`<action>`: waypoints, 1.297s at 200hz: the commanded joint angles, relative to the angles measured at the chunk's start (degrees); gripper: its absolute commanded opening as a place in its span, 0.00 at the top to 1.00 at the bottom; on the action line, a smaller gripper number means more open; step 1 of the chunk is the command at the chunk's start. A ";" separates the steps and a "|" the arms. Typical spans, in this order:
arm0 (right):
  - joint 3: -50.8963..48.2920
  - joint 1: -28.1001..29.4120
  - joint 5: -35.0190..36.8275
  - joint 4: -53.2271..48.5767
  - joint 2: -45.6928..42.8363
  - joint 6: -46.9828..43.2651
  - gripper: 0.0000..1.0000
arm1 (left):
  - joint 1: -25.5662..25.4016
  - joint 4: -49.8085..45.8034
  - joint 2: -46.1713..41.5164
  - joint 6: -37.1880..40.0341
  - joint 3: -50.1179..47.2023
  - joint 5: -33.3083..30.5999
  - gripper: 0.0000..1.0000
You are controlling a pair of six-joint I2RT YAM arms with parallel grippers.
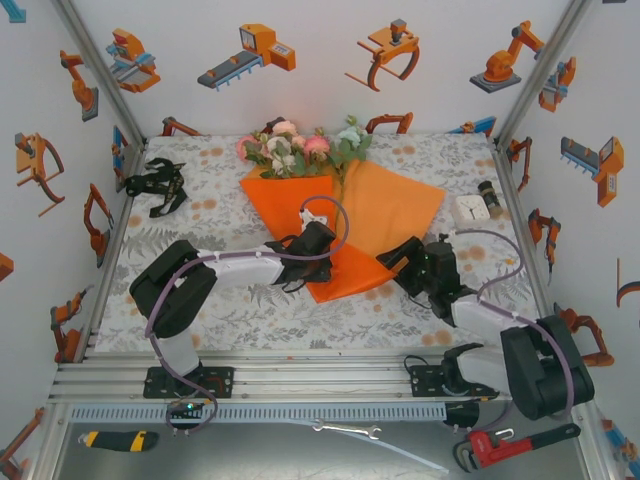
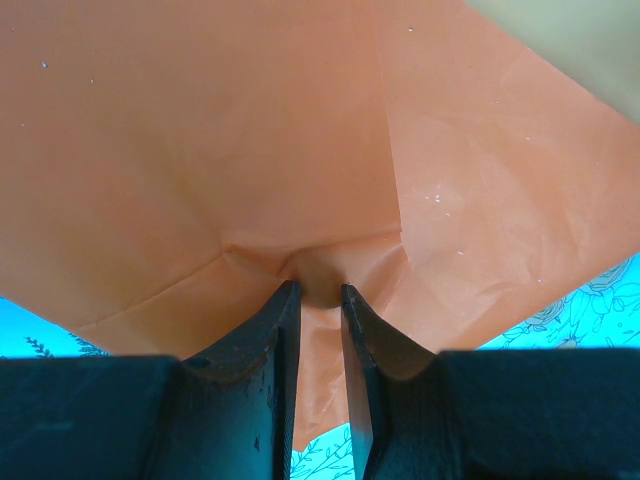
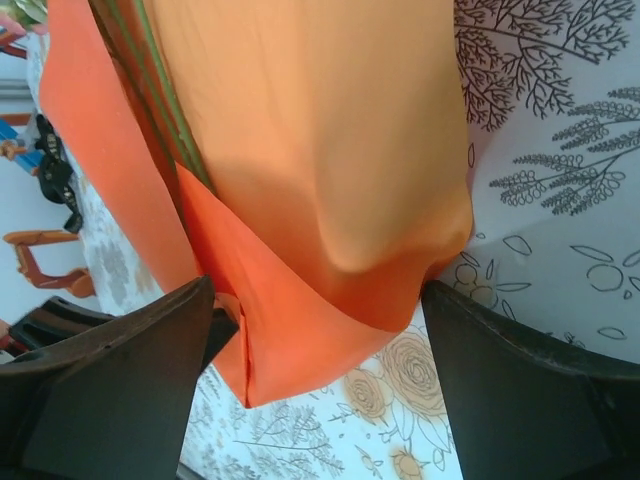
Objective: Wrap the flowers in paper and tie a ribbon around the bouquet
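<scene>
Seeing my left pincer clenched on fold of thin bright orange paper sheet; right pincer released, straddling sheet's near tip. On sheet lies pink-white flower bunch, mid floral-print surface.

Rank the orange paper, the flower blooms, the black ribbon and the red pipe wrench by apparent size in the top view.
1. orange paper
2. flower blooms
3. red pipe wrench and black ribbon, unranked: the wrench is longer but slim; the ribbon is a bunched heap.
</scene>
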 commanded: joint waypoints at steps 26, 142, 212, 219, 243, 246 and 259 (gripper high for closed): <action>-2.76 7.50 7.77 -3.40 -10.75 -7.95 0.21 | -0.69 0.21 1.60 -1.06 -0.37 0.31 0.72; 5.33 5.98 22.21 -19.85 -6.42 -21.25 0.12 | -1.02 -0.40 0.91 -0.99 -0.63 -0.26 0.73; 23.24 -14.38 4.12 -18.22 14.30 -30.67 0.11 | -1.24 -0.23 -0.58 -0.79 -1.81 -0.93 0.73; 24.82 -14.87 3.54 -17.24 16.73 -30.76 0.11 | -1.27 -0.16 -0.88 -0.79 -2.23 -1.15 0.72; 29.88 -15.93 2.38 -15.03 23.57 -31.05 0.11 | -1.28 0.03 -1.58 -0.93 -3.04 -1.37 0.73; 30.43 -15.93 2.46 -15.03 24.26 -31.20 0.11 | -1.29 0.10 -1.60 -0.97 -3.12 -1.42 0.72; 32.65 -16.30 2.59 -14.95 27.37 -31.55 0.11 | -1.29 0.57 -1.85 -1.10 -3.44 -1.22 0.72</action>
